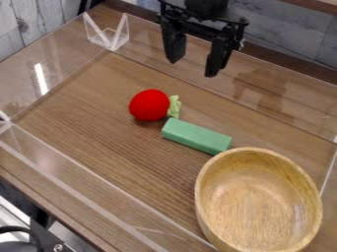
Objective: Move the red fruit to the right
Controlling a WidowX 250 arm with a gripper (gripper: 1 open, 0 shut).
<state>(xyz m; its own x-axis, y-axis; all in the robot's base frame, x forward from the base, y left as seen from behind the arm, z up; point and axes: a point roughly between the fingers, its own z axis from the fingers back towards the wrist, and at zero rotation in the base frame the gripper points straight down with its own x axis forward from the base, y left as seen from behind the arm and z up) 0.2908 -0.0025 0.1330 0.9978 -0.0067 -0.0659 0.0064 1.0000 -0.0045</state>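
The red fruit (150,104) is a small round bright-red toy with a pale green leaf piece on its right side. It lies on the wooden table near the middle, just left of a flat green block (196,137). My gripper (195,55) hangs above the far part of the table, up and to the right of the fruit. Its two black fingers point down and stand wide apart, with nothing between them. It is well clear of the fruit.
A wooden bowl (211,197) sits at the front right. Clear plastic walls (53,148) fence the table on the left and front. A clear folded stand (105,31) is at the back left.
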